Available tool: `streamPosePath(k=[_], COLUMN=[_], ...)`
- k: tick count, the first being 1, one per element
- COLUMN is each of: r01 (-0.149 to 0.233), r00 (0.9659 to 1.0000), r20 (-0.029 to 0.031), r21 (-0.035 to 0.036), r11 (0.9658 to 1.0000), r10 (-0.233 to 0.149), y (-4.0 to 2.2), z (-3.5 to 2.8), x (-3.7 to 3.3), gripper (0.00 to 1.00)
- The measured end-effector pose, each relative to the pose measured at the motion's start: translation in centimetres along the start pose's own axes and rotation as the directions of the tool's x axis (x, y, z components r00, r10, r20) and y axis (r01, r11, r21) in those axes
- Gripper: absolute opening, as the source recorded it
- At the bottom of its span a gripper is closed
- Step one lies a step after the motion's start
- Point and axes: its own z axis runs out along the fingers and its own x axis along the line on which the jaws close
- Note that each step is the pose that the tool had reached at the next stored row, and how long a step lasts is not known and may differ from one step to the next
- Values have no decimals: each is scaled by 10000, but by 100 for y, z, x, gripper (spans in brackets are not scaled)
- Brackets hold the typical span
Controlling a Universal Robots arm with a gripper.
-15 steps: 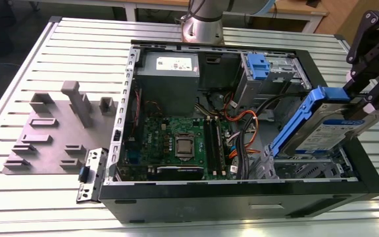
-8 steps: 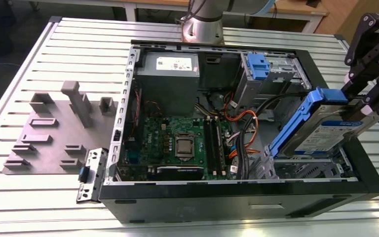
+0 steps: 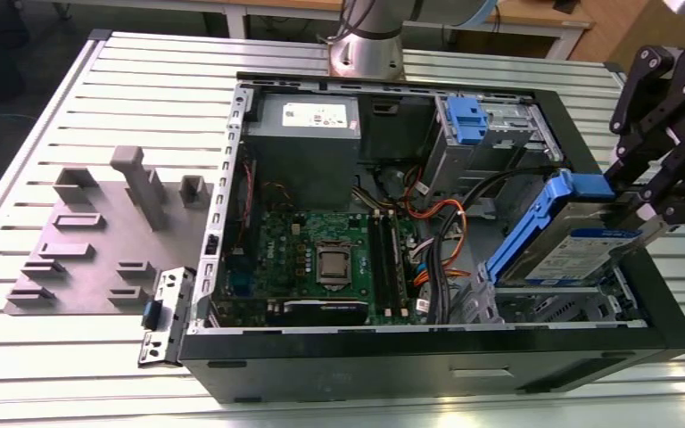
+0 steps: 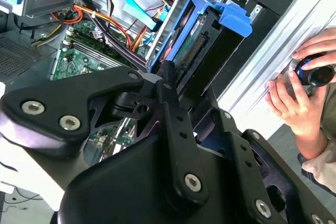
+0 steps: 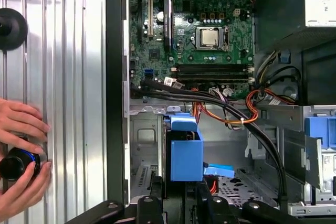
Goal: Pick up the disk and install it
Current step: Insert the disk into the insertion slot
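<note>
Black articulated hand [image 3: 631, 214] clamps the silver rectangular disk [image 3: 574, 245] with blue plastic carrier rails, held tilted over the grey metal drive bay [image 3: 557, 308] at the exterior view's lower right. Risk: the tilt may jam the rails against the bay; adjacent orange cables [image 3: 438, 212] may snag.

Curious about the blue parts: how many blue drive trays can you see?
2: one framing the disk in the claw; another tray sits in a bay near the arm's base. Others may be hidden.
</note>
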Motion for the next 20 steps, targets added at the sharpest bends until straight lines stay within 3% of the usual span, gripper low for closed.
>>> streamPosePath(k=[9,11,20], r01=[0,0,-1], r00=[10000,10000,10000], r20=[-5,-5,-4], r21=[0,0,0], r11=[10000,10000,10000], r10=[0,0,1], y=[-3,-4,-7], z=[163,283,446], x=[6,9,15], gripper=[35,35,35])
